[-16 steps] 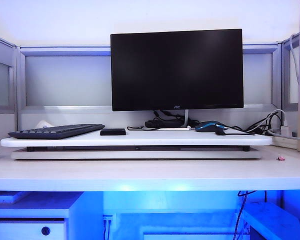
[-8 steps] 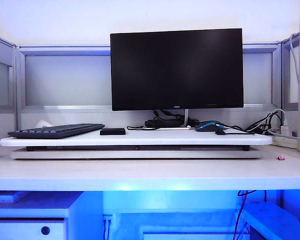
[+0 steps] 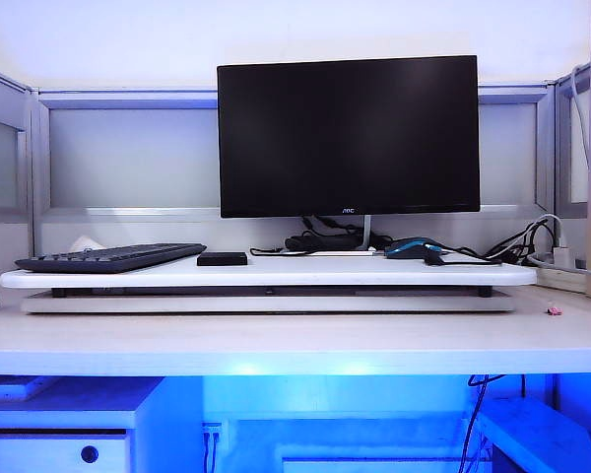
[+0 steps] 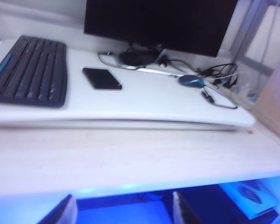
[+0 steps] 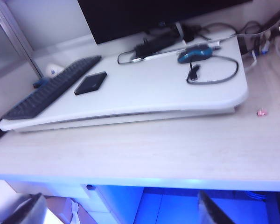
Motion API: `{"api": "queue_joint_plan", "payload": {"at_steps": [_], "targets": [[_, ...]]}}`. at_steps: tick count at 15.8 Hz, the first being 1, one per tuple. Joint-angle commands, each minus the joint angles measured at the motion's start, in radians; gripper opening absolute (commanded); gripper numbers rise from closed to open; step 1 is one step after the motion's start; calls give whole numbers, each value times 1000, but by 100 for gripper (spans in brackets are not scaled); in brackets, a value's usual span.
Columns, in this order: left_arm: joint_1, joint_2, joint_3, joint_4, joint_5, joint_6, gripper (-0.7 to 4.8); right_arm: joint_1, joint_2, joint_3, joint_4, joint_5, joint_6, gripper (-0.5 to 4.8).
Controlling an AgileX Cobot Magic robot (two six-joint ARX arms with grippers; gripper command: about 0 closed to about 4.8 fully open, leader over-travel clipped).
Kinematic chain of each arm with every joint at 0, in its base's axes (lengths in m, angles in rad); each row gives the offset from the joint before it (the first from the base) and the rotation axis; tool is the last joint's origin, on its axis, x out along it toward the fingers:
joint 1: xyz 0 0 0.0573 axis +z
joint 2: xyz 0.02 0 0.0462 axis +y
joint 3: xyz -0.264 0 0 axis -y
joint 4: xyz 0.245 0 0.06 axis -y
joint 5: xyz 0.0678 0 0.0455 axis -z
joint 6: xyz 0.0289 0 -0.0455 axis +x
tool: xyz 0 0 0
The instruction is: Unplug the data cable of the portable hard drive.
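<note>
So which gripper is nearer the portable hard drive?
Left, probably. The left gripper and right gripper both hang short of the desk; the portable hard drive lies left of centre.

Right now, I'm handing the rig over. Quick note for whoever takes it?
Left gripper: open, empty, in front of the desk's near edge, far from the drive.
Right gripper: open, empty, also off the front edge.
Portable hard drive: flat on the white riser beside the keyboard, no cord on it.
Data cable: looped by the mouse, plug free.
Done: cable looks unplugged.
Left: nothing obvious; confirm the port.
</note>
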Motion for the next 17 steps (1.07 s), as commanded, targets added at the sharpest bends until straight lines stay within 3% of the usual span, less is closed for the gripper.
{"api": "queue_joint_plan", "payload": {"at_steps": [1, 13, 14, 15, 17], "targets": [[0, 1, -45, 64, -25, -3, 277, 2, -4, -32, 29, 6, -8, 416], [0, 0, -198, 106, -84, 18, 273, 3, -4, -214, 92, 10, -41, 394], [0, 0, -198, 111, -85, 39, 273, 5, -4, -214, 99, 10, -57, 388], [0, 0, -198, 92, -92, 43, 273, 8, -4, -214, 94, 29, -79, 338], [0, 0, -198, 76, -92, 50, 273, 7, -4, -214, 91, 70, -123, 332]]}}
